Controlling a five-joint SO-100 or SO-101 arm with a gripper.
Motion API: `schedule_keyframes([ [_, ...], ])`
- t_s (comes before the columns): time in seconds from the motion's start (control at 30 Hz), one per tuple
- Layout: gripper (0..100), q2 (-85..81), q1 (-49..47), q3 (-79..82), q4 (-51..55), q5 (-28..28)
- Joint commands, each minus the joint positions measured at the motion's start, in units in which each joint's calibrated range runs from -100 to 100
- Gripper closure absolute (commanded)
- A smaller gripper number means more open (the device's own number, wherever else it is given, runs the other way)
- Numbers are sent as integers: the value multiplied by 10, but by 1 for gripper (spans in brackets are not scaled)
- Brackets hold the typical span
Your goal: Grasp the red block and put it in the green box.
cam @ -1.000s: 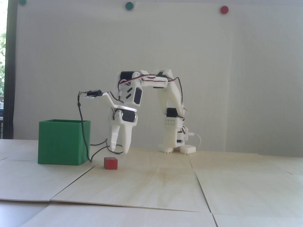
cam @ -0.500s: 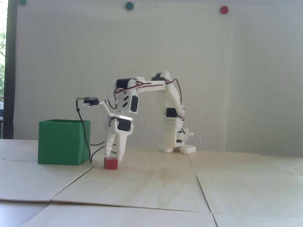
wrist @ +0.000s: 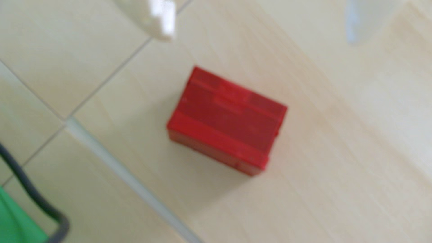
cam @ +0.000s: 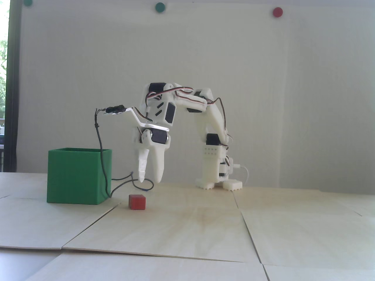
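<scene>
On the pale wooden worktop (cam: 205, 228), the red block (cam: 137, 202) sits flat by itself, just right of the green box (cam: 77, 177) in the fixed view, with a narrow strip of bare wood between them. Nothing touches the block. In the wrist view the red block (wrist: 226, 121) fills the middle of the picture, blurred, lying beside a seam where the panels of the worktop (wrist: 327, 163) meet; a corner of the green box (wrist: 16, 222) shows at the lower left edge.

Above the block hangs the gripper (cam: 149, 181), pointing down at a slight tilt, its tips clear of the block's top. Its two fingers stand apart and empty; in the wrist view the gripper (wrist: 259, 35) shows only as two soft white tips at the top edge, spread wide, though the blur makes their exact outlines hard to judge.

A dark cable (cam: 101, 152) drops from the small camera bracket on the wrist, runs down in front of the box's right corner and loops along the worktop behind the block. The white arm (cam: 211, 128) rises from its base further back, against a plain wall.
</scene>
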Motion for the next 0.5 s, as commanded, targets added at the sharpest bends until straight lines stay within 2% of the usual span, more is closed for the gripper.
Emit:
schedule_keyframes([
  [0.0,74,-14,10,-43,11,0],
  [0.47,74,-10,27,-49,4,1],
])
